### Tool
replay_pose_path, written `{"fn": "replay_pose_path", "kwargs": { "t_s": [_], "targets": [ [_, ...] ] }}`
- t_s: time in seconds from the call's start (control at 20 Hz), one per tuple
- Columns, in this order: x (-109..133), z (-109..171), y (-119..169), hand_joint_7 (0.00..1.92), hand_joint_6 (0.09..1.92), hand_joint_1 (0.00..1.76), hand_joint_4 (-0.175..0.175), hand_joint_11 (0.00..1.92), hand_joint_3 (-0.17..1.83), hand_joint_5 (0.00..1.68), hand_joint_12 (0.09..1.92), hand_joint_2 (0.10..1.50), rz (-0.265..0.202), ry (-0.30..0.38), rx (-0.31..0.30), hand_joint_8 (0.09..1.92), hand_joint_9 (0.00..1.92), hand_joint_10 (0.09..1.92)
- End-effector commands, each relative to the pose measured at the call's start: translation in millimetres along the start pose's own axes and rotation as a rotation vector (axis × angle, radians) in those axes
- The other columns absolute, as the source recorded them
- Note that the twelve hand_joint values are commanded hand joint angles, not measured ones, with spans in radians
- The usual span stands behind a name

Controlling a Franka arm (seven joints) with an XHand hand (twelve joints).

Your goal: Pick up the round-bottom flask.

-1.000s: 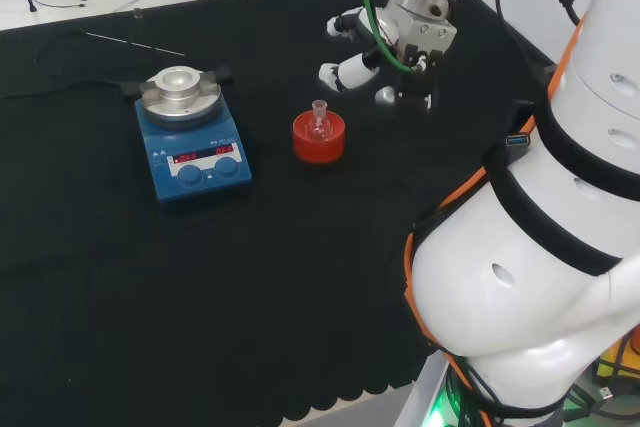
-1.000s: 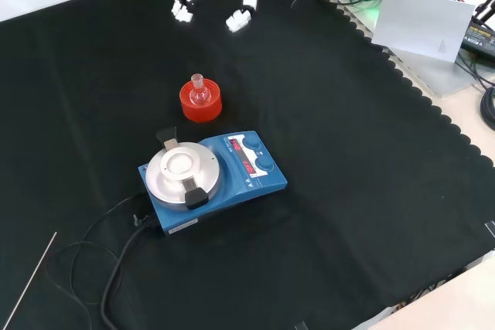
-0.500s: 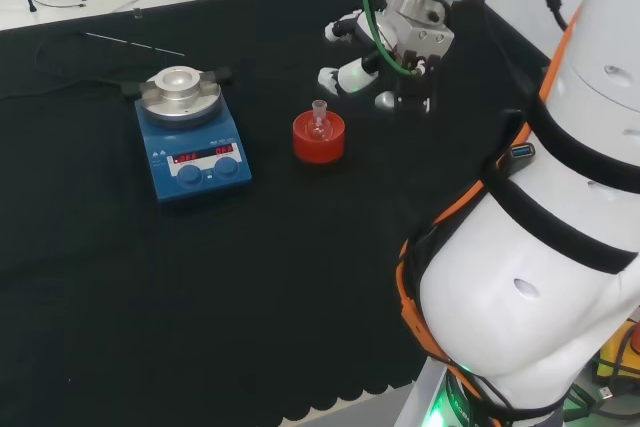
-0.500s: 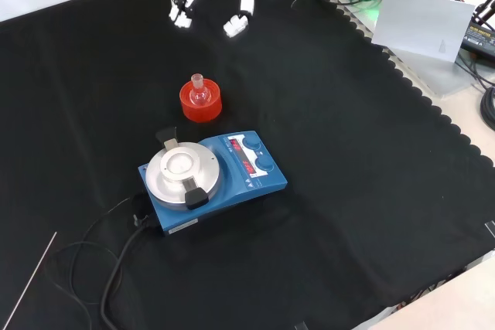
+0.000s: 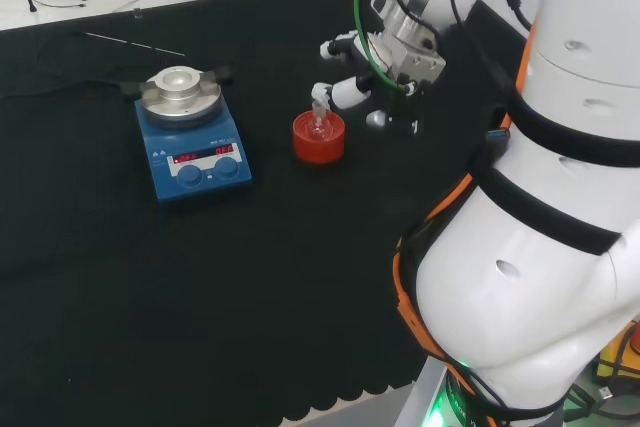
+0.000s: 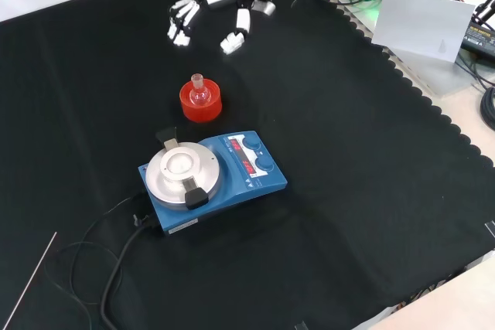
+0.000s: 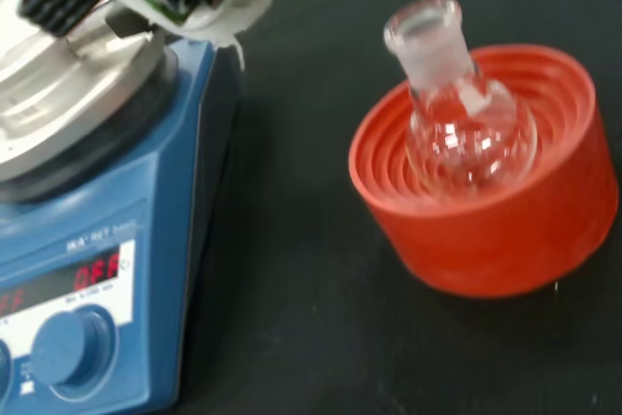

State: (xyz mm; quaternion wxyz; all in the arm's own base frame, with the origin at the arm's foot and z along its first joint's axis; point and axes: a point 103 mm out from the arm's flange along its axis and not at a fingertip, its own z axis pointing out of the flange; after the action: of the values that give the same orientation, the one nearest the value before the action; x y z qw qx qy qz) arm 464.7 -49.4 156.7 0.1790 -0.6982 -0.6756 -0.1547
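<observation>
Sitting in red ribbed stand (image 7: 496,211), round-bottom flask (image 7: 465,123), seemingly empty

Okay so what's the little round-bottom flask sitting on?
The round-bottom flask sits upright in a red ribbed stand on the black cloth, its neck pointing up. The bulb covers the middle of the stand, so what lies under the glass there can't be seen.
</observation>
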Motion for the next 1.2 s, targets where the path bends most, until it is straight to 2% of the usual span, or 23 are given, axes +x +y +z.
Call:
{"fn": "replay_pose_path", "kwargs": {
  "t_s": [0.05,0.65,1.2],
  "targets": [
    [-23,34,12,0.28,0.09,0.92,0.038,0.00,0.76,0.60,1.28,0.54,0.000,0.099,-0.018,0.51,0.45,0.58],
    [-43,54,22,0.28,0.09,0.93,0.036,0.00,0.76,0.60,1.28,0.54,-0.006,0.184,-0.011,0.51,0.45,0.57],
    [-44,70,32,0.28,0.09,0.93,0.036,0.00,0.76,0.60,1.28,0.55,-0.028,0.249,0.014,0.51,0.45,0.57]
  ]
}}
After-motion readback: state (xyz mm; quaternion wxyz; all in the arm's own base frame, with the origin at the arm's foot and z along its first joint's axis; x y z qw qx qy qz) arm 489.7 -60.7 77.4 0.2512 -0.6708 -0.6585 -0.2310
